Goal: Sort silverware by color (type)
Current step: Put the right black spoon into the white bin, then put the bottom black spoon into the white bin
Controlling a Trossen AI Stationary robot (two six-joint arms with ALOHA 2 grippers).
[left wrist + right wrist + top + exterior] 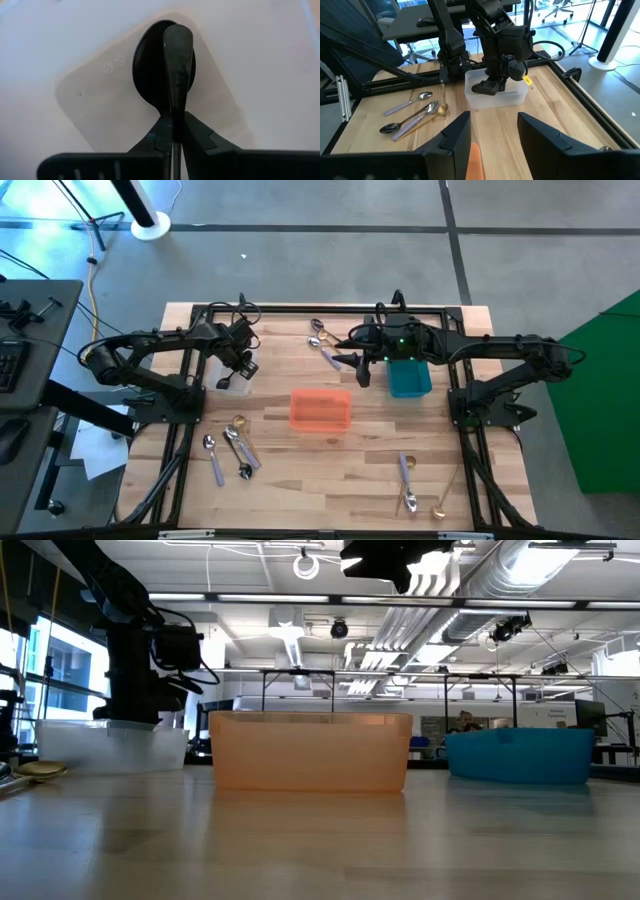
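Observation:
My left gripper (pixel 238 366) points down into the clear bin (pixel 232 377) at the table's left and is shut on a glossy black spoon (pixel 177 60). A dark oval (pixel 147 65) shows behind that spoon. I cannot tell whether it is the spoon's own bowl or another spoon on the bin's floor. My right gripper (pixel 492 135) stands open and high beside the teal bin (pixel 408 378), with nothing between its fingers. Loose spoons lie flat on the table at the near left (pixel 232 448), the near right (pixel 408 485) and the far middle (pixel 322 342). My left gripper pinches the black spoon's narrow part (pixel 174 112) between its two fingertips (pixel 162 135). The fingers come from above, pointing down. The spoon reaches on below them, its wide end (pixel 178 40) toward the bin's floor. Whether it touches the floor I cannot tell.
The orange bin (pixel 320 410) stands mid-table between the clear and teal bins. A gold spoon (pixel 441 506) lies at the near right edge. Black frame rails (pixel 300 309) run along the table's far, left and right sides. Bare wood lies near the front middle.

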